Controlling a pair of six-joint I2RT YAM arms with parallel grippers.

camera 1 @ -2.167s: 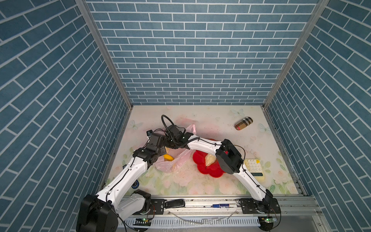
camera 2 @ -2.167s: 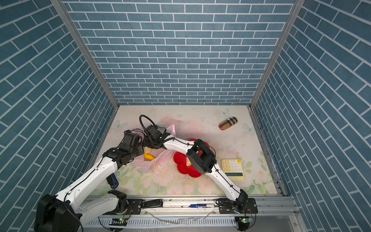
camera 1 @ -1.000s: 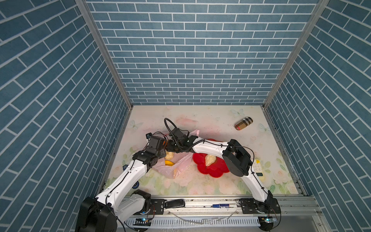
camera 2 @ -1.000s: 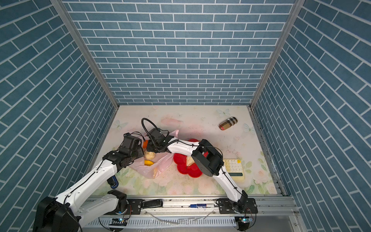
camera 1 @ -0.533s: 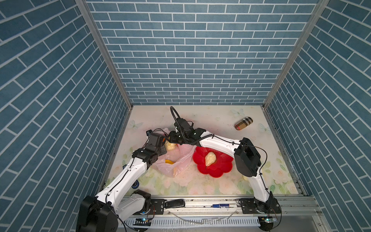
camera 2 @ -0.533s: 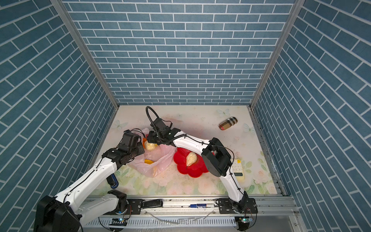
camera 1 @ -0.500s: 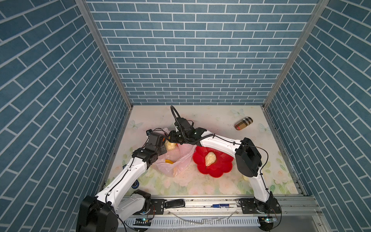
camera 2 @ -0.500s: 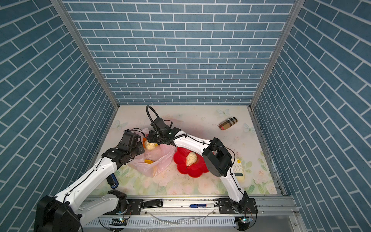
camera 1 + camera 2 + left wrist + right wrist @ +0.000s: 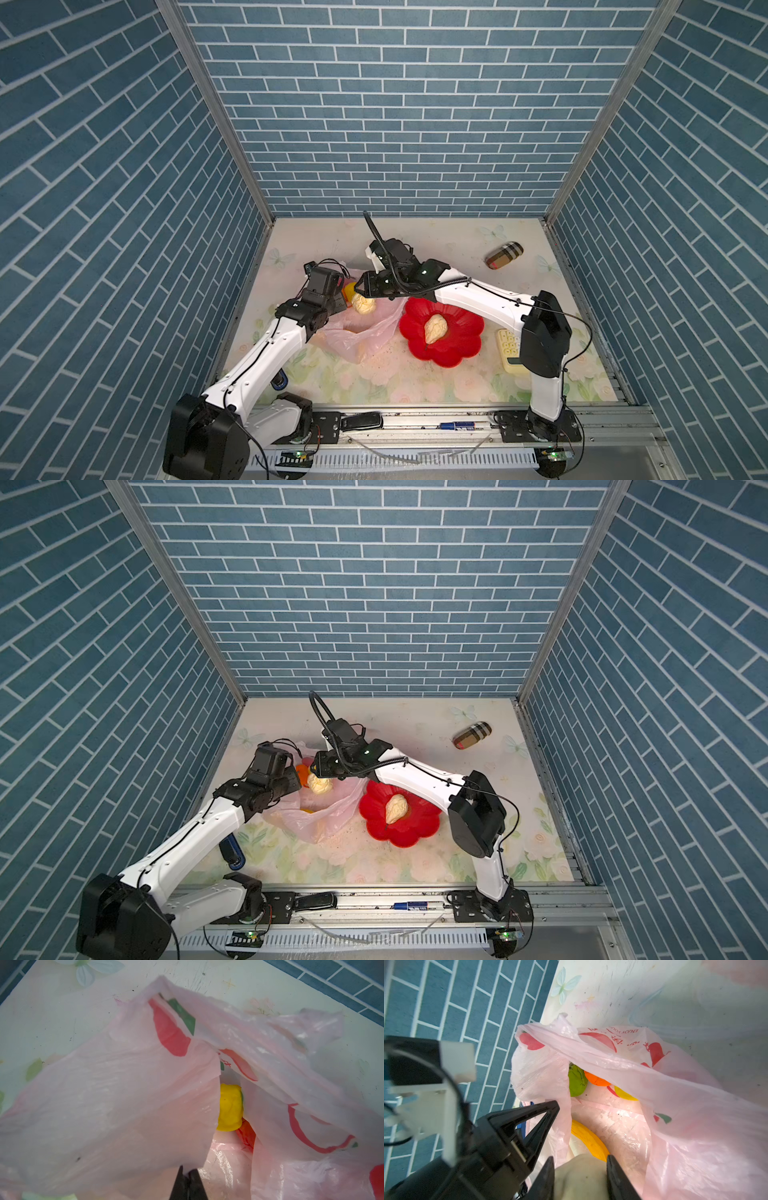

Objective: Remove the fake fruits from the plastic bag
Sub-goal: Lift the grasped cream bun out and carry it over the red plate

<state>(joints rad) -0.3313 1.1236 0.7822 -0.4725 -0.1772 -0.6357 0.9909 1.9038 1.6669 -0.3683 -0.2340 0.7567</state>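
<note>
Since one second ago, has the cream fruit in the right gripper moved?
Yes. In a top view the cream fruit in the right gripper has shifted toward the back wall, judged against the red flower-shaped dish.

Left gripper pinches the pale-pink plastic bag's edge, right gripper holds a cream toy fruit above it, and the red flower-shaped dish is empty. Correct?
No: the red flower-shaped dish is not empty; both top views show a cream toy fruit lying in it. The rest stands: left gripper pinching the pale-pink plastic bag, right gripper holding another cream fruit.
</note>
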